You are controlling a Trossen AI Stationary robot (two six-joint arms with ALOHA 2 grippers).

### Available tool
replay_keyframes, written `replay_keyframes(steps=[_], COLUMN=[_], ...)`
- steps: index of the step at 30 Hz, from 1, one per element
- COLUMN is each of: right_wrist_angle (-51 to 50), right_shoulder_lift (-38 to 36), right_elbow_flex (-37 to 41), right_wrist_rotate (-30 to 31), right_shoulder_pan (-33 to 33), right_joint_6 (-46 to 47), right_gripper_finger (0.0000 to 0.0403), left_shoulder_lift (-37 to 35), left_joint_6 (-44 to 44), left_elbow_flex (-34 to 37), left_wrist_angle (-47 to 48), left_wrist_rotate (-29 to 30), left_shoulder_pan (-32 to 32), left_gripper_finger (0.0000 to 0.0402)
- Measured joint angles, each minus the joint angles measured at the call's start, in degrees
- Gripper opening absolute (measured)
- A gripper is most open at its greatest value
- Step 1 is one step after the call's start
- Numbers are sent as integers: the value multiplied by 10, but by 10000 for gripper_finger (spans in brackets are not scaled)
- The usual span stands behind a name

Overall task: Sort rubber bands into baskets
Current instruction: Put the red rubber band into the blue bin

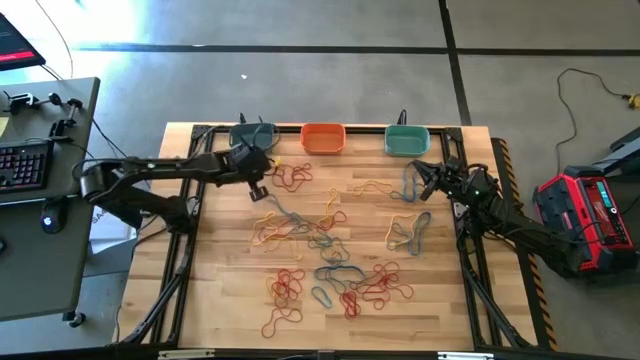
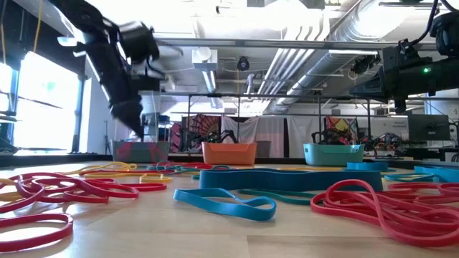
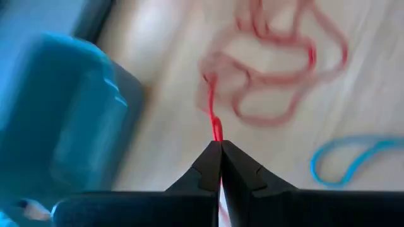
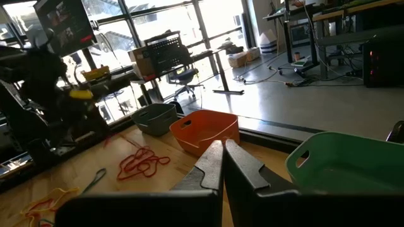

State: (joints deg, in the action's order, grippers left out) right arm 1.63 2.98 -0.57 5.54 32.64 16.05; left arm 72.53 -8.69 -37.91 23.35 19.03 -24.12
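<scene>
We are noting the left gripper (image 3: 221,148) closing fully on one strand of a thin red rubber band (image 3: 213,113), pulling it up from a tangled red cluster (image 1: 292,177) near the bench's far edge, just beside the grey-blue plastic basket (image 1: 252,136). We are judging the band light, floppy and stretchy; a pinch on a single strand suits it, though neighbours may be dragging along. The orange basket (image 1: 323,137) and teal-green basket (image 1: 407,140) are standing along the same far edge. Red, tan and blue loops are lying scattered mid-bench. The right gripper (image 1: 424,181) is waiting shut and empty near the right edge.
</scene>
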Motion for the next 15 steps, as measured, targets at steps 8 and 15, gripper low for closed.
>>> replay_keyframes(steps=[8,15], right_wrist_angle=[0,0], right_shoulder_lift=[0,0], right_elbow_flex=[0,0], right_wrist_rotate=[0,0], right_shoulder_pan=[0,0], right_joint_6=[0,0], right_gripper_finger=[0,0], left_shoulder_lift=[-78,-102], left_joint_6=[-5,-10], left_elbow_flex=[-32,-50], left_wrist_angle=[-18,-59], left_wrist_rotate=[50,116], left_shoulder_pan=[9,9], left_gripper_finger=[0,0])
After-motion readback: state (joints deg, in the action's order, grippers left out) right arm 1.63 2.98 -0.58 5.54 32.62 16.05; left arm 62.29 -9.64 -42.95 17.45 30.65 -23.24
